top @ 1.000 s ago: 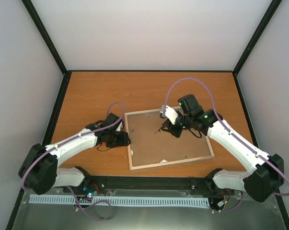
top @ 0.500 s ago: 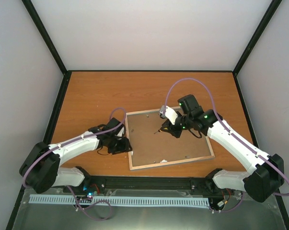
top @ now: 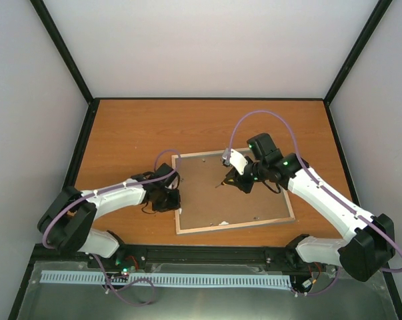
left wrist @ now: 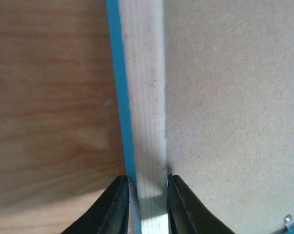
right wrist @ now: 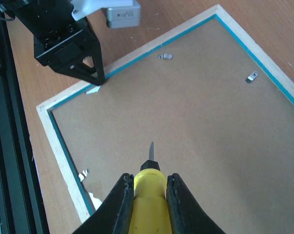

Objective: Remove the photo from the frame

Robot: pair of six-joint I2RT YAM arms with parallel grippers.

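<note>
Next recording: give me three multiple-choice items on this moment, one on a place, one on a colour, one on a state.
1. The left end effector is: A) astride the left rail of the frame; B) at its right rail; C) over its centre.
2. The handle of the screwdriver in the right end effector is: A) red; B) yellow; C) green.
3. The frame lies: A) front side up; B) backing board up; C) propped upright.
Key: 1A, its fingers flank that rail; 2B, yellow shows in its grip; 3B, only brown board faces the cameras.
</note>
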